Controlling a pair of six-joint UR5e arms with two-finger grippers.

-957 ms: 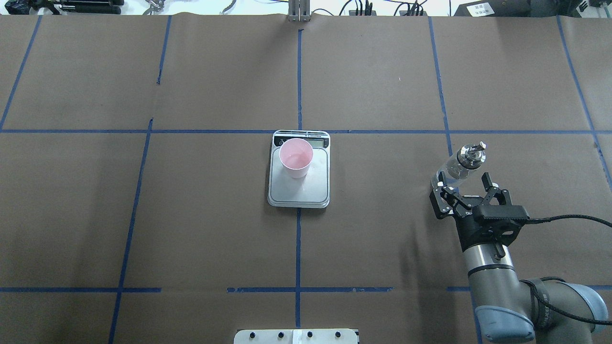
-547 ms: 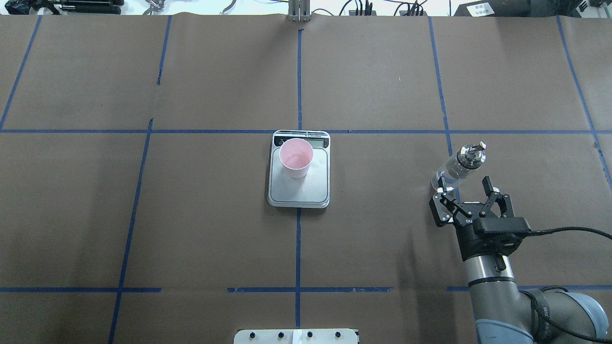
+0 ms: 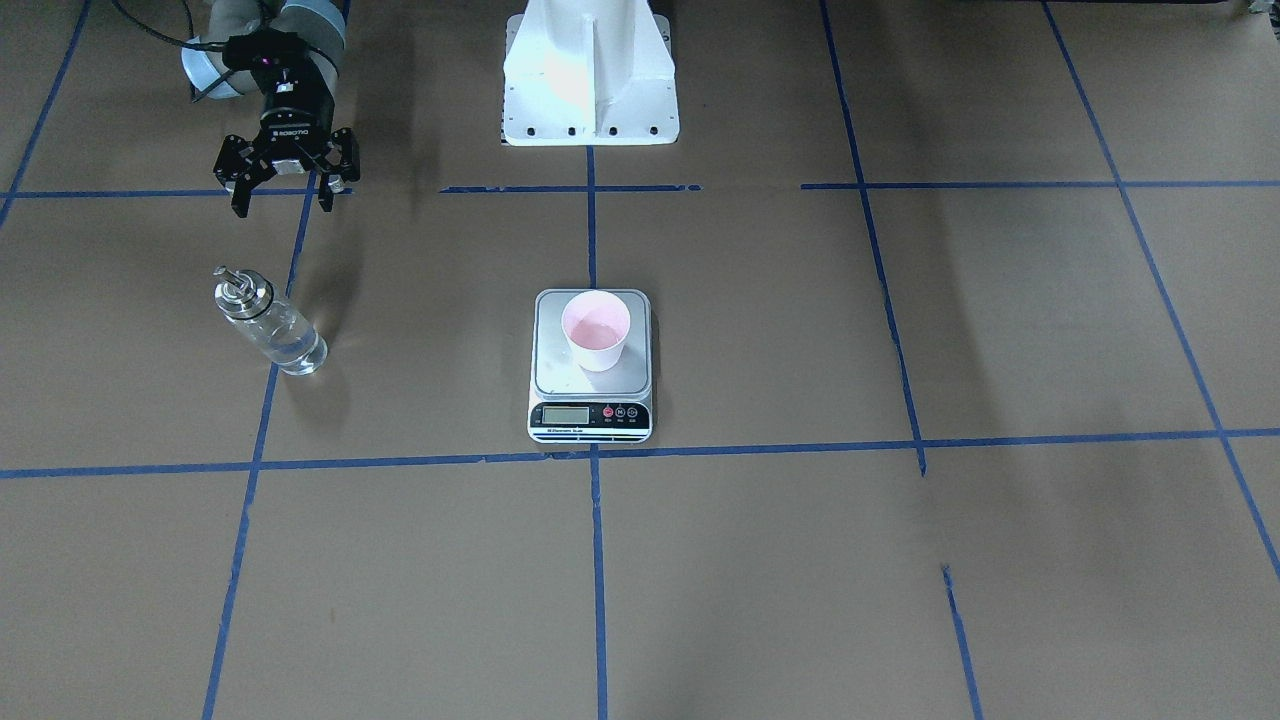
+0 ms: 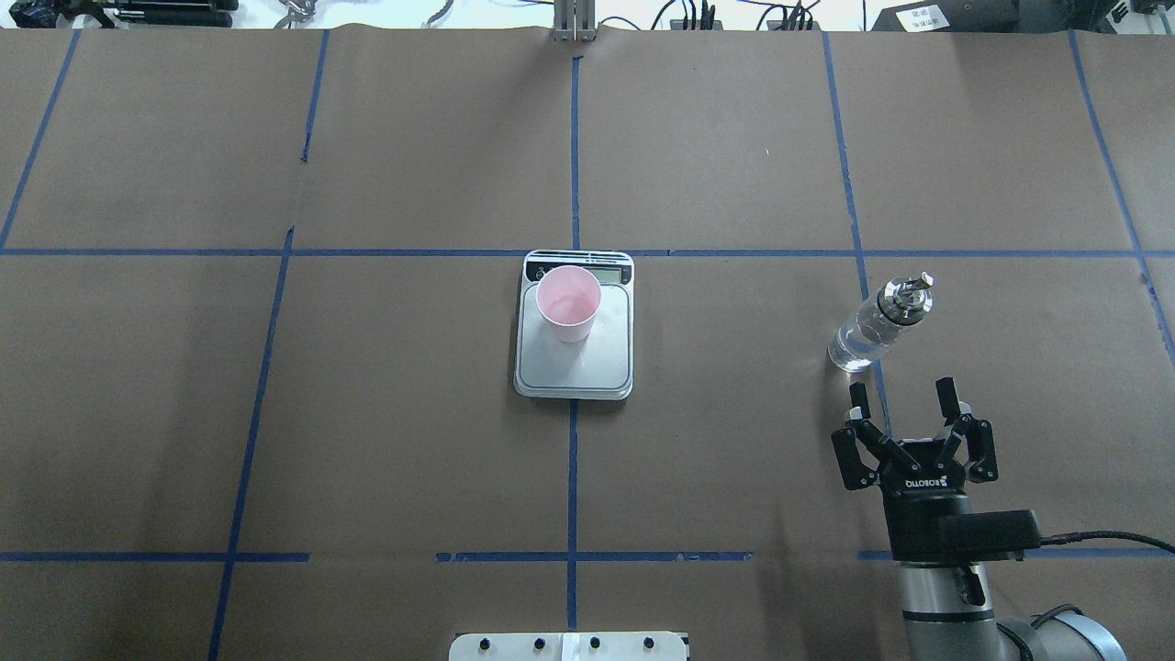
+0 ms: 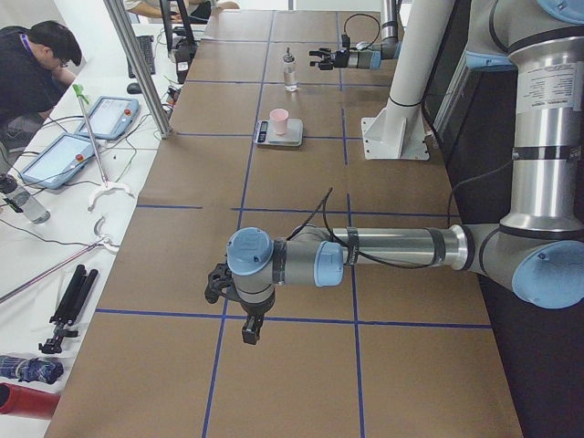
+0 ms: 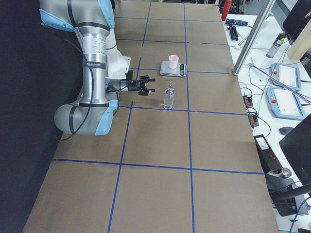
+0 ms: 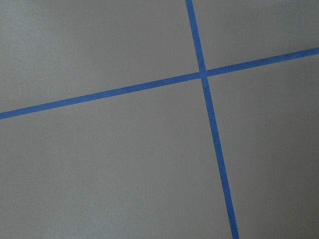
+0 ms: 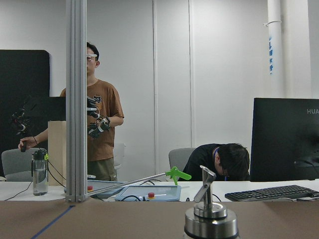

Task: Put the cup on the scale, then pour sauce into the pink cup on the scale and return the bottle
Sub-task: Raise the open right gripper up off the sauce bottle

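The pink cup (image 4: 568,303) stands upright on the silver scale (image 4: 574,367) at the table's middle; it also shows in the front view (image 3: 596,330) on the scale (image 3: 590,378). Its pink inside has a faint wet sheen. The clear glass bottle (image 4: 870,329) with its silver pourer cap stands upright on the paper, right of the scale, with clear liquid low in it (image 3: 270,328). My right gripper (image 4: 902,393) is open and empty, a short way from the bottle on the robot's side. The cap (image 8: 209,219) shows at the right wrist view's bottom edge. My left gripper (image 5: 245,315) shows only in the left exterior view; it is open.
The white robot base (image 3: 590,80) sits at the table's near edge. Blue tape lines (image 7: 202,74) cross the brown paper. Operators and tablets (image 5: 105,114) are beyond the far edge. An aluminium post (image 4: 574,23) stands at the far edge.
My right gripper, open throughout, has drawn back from the bottle toward the robot. The bottle stays standing where it was. Cup and scale have not moved.
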